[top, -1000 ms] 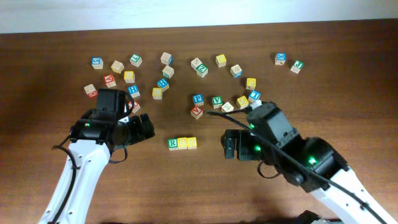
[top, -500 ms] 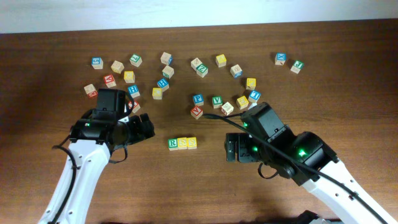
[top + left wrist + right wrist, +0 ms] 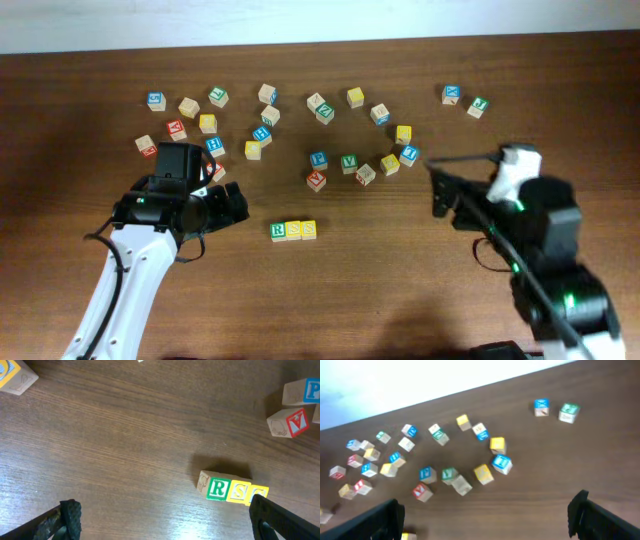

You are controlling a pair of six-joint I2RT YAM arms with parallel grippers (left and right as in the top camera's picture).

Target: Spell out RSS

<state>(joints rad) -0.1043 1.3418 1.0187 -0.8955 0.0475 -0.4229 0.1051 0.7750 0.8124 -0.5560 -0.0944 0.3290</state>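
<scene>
Three letter blocks stand in a touching row at the table's middle: a green R block (image 3: 278, 231) (image 3: 217, 488), a yellow S block (image 3: 293, 230) (image 3: 239, 492) and a second yellow S block (image 3: 308, 229) (image 3: 258, 493). My left gripper (image 3: 238, 203) (image 3: 165, 520) is open and empty, just left of the row. My right gripper (image 3: 443, 192) (image 3: 487, 517) is open and empty, raised at the right, well away from the row.
Many loose letter blocks lie scattered across the far half of the table, among them a red block (image 3: 316, 180) (image 3: 286, 422), a blue P block (image 3: 318, 159) (image 3: 302, 392) and a pair at the far right (image 3: 464, 100). The table's back edge meets a white wall.
My right arm has pulled back to the right and lifted away from the block row. The left arm and the three blocks have not moved.
</scene>
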